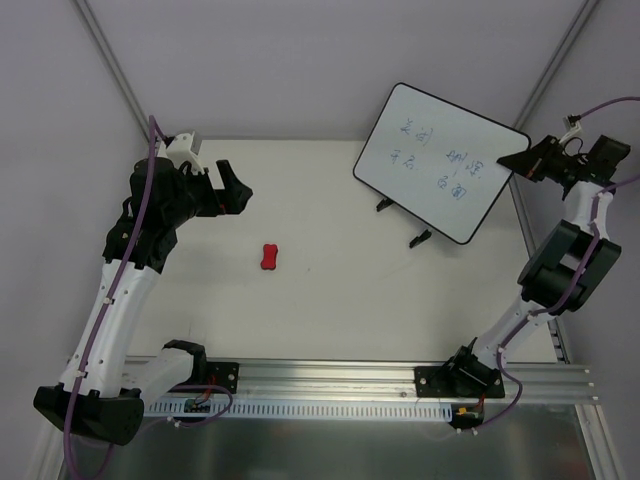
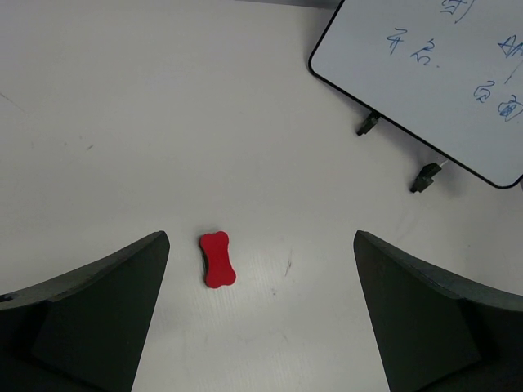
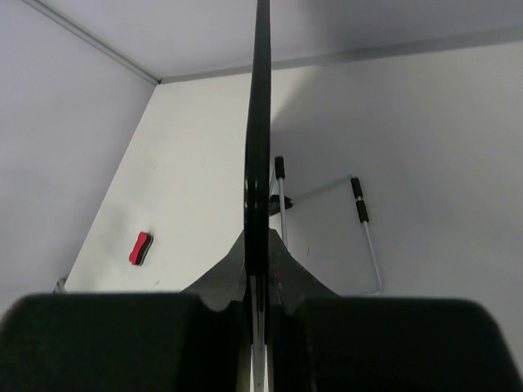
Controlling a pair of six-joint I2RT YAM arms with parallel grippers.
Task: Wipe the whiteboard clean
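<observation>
The whiteboard (image 1: 440,160) is held tilted at the back right, with blue handwriting on it. It also shows in the left wrist view (image 2: 433,77) and edge-on in the right wrist view (image 3: 260,122). My right gripper (image 1: 522,160) is shut on the whiteboard's right edge. The red bone-shaped eraser (image 1: 269,257) lies on the table mid-left; it shows in the left wrist view (image 2: 216,259) and the right wrist view (image 3: 140,247). My left gripper (image 1: 232,187) is open and empty, hovering above and back-left of the eraser.
The white table (image 1: 330,300) is enclosed by white walls at back and sides. A metal rail (image 1: 330,380) with the arm bases runs along the near edge. The board's wire stand (image 3: 364,237) rests under the board.
</observation>
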